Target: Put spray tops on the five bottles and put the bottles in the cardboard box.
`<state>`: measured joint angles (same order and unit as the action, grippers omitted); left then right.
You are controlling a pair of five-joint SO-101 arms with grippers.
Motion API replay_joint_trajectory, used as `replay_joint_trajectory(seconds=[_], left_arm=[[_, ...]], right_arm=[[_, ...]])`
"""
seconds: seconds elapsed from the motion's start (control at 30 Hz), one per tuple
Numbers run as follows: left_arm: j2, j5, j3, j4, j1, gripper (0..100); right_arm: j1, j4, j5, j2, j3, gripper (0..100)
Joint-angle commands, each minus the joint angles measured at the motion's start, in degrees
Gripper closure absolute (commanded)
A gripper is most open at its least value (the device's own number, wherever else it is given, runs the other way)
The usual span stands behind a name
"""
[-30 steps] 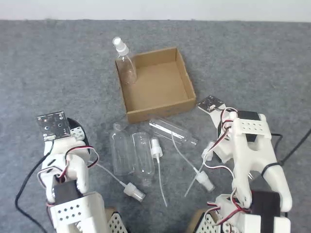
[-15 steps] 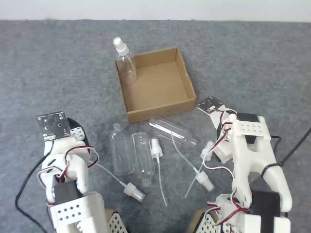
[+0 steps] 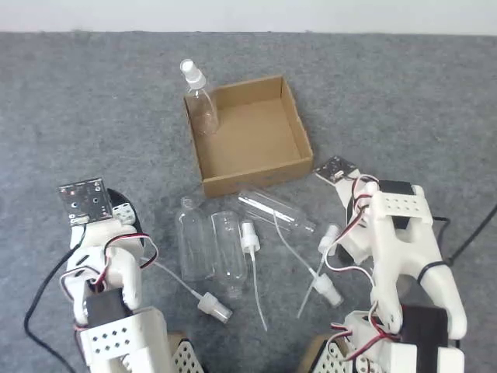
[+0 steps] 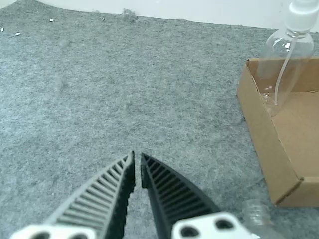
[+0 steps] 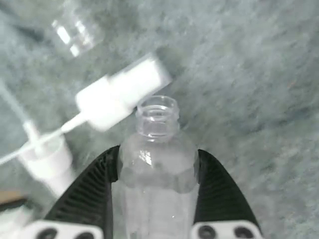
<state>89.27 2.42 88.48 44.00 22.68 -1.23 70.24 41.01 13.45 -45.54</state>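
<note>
My right gripper point(image 5: 157, 155) is shut on a clear bottle point(image 5: 157, 149) that has an open neck. A white spray top point(image 5: 122, 94) lies just beyond that neck, touching or nearly touching it; it is the spray top point(image 3: 330, 235) beside the right arm. A second spray top point(image 5: 47, 162) lies close by. The cardboard box point(image 3: 303, 140) holds one capped bottle point(image 3: 198, 101) upright in a corner. Three uncapped bottles point(image 3: 194, 237), point(image 3: 229, 249), point(image 3: 276, 208) lie on the carpet in front of the box. My left gripper point(image 4: 138, 169) is shut on nothing, held up clear of the carpet.
Loose spray tops with long tubes lie among the bottles point(image 3: 250, 237), near the front point(image 3: 213, 305) and by the right arm point(image 3: 326, 291). Grey carpet covers the table. The box point(image 4: 269, 134) stands ahead of the left gripper, with a bottle neck point(image 4: 254, 211) close by.
The right arm has shifted slightly, and the spray top beside it has moved a little toward the box. The left arm is still.
</note>
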Motion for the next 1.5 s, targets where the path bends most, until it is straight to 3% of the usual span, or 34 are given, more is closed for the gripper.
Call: replay_joint_trajectory(seconds=[0.0, 0.17, 0.33, 0.5, 0.83, 1.23, 1.47], left_arm=[[1.0, -0.6, -0.8, -1.8, 0.2, 99], [1.0, -0.6, -0.8, -1.8, 0.2, 99], [1.0, -0.6, -0.8, -1.8, 0.2, 99], [1.0, -0.6, -0.8, -1.8, 0.2, 99], [1.0, -0.6, -0.8, -1.8, 0.2, 99], [1.0, -0.6, -0.4, -1.8, -0.2, 99], [1.0, -0.6, -0.4, -1.8, -0.2, 99]], right_arm=[[-0.6, 7.5, 0.4, 3.3, 7.6, 96.5], [-0.6, 15.7, 0.3, 4.4, 14.1, 96.5], [-0.6, 21.1, -0.1, 14.5, 14.9, 96.5], [-0.5, 23.4, -5.7, 26.1, 14.8, 96.5], [0.0, 22.6, -10.8, 34.3, 14.8, 96.5], [0.0, 17.4, -23.3, 46.5, 14.3, 96.5], [-0.4, 10.3, -26.1, 53.0, 7.8, 96.5]])
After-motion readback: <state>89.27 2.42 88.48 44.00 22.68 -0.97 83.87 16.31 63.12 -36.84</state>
